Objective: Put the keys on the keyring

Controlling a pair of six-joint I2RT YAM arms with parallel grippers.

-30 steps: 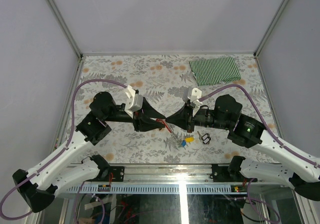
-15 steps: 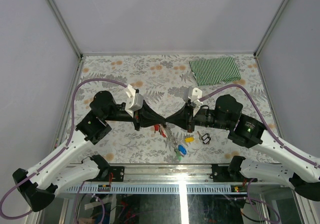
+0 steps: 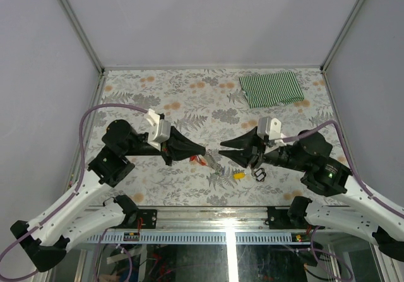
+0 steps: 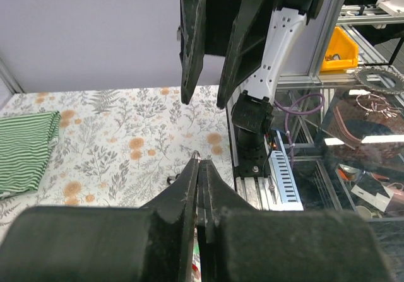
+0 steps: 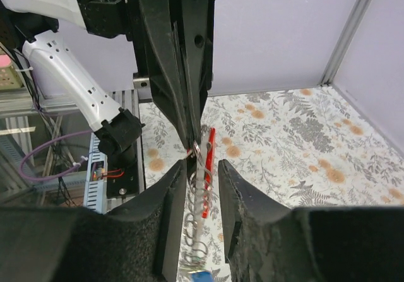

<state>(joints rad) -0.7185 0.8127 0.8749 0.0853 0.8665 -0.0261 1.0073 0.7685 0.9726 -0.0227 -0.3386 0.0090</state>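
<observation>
Left claw (image 3: 204, 151) clamped tight on top end of keyring (image 5: 208, 146), a short silver-grey metal chain. Chain hangs from claw tip, dangling below. Right claw (image 5: 201, 165) part-open, facing left claw tip to tip, fingers stopping short of chain, gripping nothing. Tiny blue-headed metal key (image 5: 197, 274) at chain's lower end. Tiny yellow-headed key (image 3: 239, 175) lies on floral tabletop (image 3: 158, 93) under right claw, beside small black loop (image 3: 257, 173).
</observation>
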